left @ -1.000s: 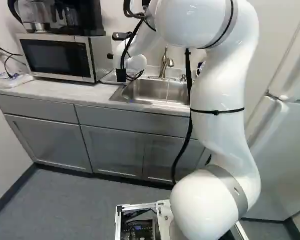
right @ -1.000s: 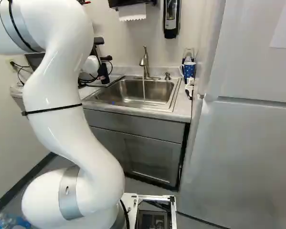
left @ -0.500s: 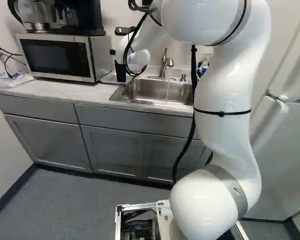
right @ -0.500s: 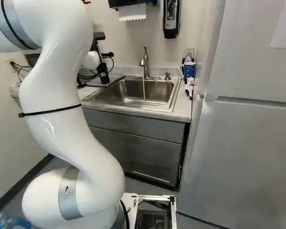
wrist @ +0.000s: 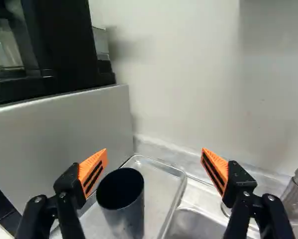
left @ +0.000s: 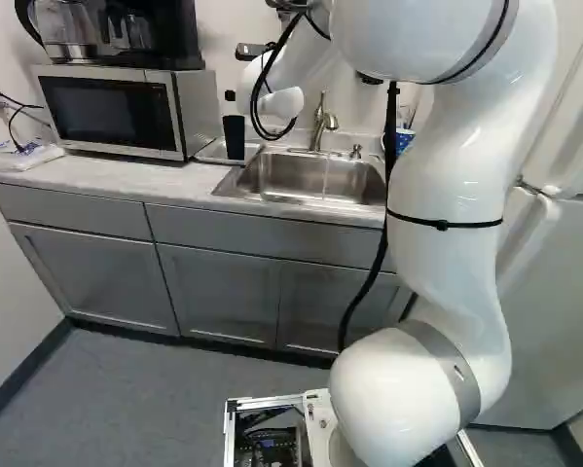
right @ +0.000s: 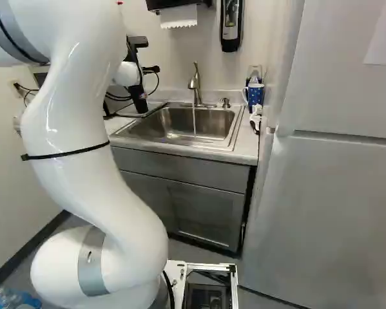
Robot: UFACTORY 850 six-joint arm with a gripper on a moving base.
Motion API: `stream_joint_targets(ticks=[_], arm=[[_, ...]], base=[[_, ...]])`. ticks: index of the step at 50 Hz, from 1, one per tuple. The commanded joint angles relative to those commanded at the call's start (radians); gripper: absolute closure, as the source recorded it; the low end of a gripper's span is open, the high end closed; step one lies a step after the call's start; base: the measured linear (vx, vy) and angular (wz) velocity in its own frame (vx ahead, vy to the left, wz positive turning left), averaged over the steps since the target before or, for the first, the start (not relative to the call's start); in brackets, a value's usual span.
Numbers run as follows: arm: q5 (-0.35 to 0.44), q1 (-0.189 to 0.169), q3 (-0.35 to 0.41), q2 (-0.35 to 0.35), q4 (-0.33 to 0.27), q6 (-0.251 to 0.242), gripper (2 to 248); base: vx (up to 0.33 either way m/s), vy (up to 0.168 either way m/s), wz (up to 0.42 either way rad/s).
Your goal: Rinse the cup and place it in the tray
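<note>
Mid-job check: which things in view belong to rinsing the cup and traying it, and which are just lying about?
For the job:
- dark cup, upright in the tray
- metal tray
- sink
- faucet, water running
- open gripper

Just about:
- microwave
- coffee maker
- blue mug
- paper towel

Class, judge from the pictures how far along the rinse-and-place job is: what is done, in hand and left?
Done: the cup stands upright in the tray. Rinsing is likely done, though no picture proves it; water runs from the tap.
In hand: nothing; the gripper is open above the tray.
Left: probably only withdrawing the arm, and perhaps shutting off the water.
</note>
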Motion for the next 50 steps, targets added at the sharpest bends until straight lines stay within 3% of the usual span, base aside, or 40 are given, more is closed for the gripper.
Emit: stream_joint_targets(ticks=[50], arm=[[-0.063, -0.123, -0.01, 0.082, 0.0, 0.0, 3]], base=[[0.0, 0.0, 0.0]])
